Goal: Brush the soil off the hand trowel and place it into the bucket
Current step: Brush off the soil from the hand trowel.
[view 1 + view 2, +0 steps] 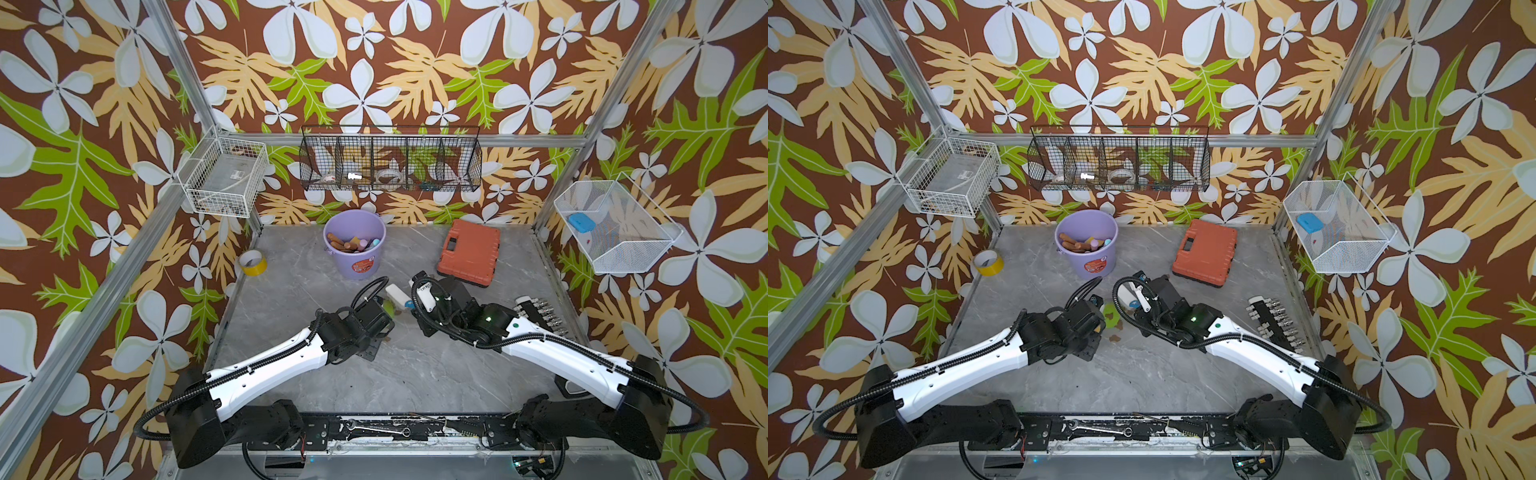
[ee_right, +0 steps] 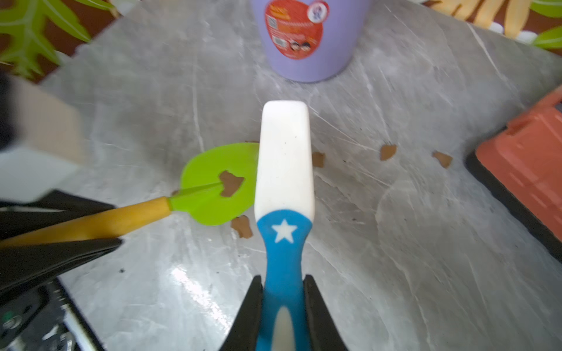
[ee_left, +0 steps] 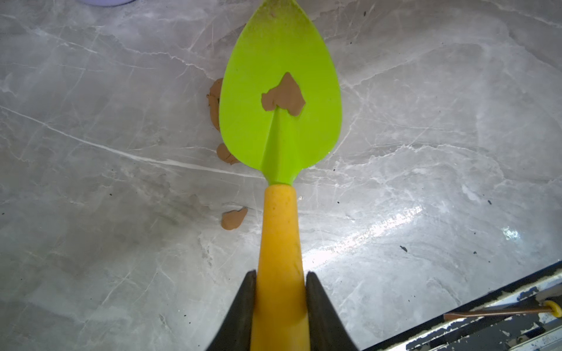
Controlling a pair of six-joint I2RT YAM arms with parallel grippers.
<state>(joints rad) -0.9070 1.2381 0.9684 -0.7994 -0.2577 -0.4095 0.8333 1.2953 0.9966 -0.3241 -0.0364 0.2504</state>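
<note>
The left claw (image 3: 280, 273) clenches the hand trowel (image 3: 279, 60) by its yellow handle (image 3: 279, 231), a sound hold; it looks light, stiff plastic. The right claw (image 2: 283, 278) grips the brush (image 2: 284, 152); soil (image 3: 284, 95) clings to the trowel.

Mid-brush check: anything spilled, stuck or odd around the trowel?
One soil clump is stuck on the trowel, mid-blade. Several loose clumps lie scattered on the table around it, some toward the case. Nothing else stands out.
</note>
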